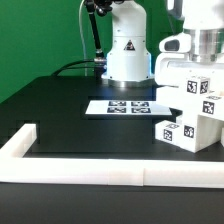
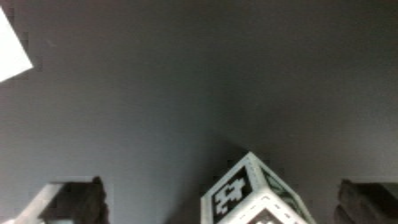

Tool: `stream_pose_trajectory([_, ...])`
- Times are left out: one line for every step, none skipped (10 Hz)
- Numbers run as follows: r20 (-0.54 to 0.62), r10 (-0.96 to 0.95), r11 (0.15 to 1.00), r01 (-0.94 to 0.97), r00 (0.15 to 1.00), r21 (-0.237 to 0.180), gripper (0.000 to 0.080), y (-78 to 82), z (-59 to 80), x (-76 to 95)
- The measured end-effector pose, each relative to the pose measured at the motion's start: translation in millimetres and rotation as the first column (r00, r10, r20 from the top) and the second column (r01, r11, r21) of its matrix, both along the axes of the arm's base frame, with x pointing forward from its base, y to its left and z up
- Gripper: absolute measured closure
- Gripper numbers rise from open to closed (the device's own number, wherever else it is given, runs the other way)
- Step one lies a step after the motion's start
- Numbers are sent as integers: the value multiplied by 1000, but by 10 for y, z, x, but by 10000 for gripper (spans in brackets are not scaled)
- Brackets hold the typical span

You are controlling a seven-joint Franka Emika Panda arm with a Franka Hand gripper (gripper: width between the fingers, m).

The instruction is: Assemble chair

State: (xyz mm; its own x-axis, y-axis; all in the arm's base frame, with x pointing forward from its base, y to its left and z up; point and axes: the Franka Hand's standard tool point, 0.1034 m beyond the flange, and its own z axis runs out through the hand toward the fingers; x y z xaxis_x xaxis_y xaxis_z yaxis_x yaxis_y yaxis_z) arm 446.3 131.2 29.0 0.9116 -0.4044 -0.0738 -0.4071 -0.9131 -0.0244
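The chair is a chunky white assembly of blocky, tagged parts standing on the black table at the exterior view's right. My gripper hangs low behind it, its fingers near the table. In the wrist view one tagged white corner of the chair pokes up between my two dark fingers. The gripper is open, and each finger stands well clear of that corner. Nothing is held.
The marker board lies flat on the table in front of the robot's white base. A long low white rail borders the table's near edge and turns up at the left. A white patch shows at the wrist picture's edge.
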Motion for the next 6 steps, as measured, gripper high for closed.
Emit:
stream_pose_trajectory([0, 3, 1000, -3, 1000, 0, 150, 18, -20, 20])
stream_pose_trajectory([0, 4, 1000, -4, 1000, 0, 150, 17, -19, 19])
stream_pose_trajectory([0, 5, 1000, -5, 1000, 0, 150, 17, -21, 18])
stream_pose_trajectory([0, 5, 1000, -5, 1000, 0, 150, 17, -22, 18])
stream_pose_trajectory([-1, 5, 1000, -5, 1000, 0, 150, 17, -22, 18])
stream_pose_trajectory([-3, -1, 1000, 1, 1000, -1, 150, 19, -31, 20])
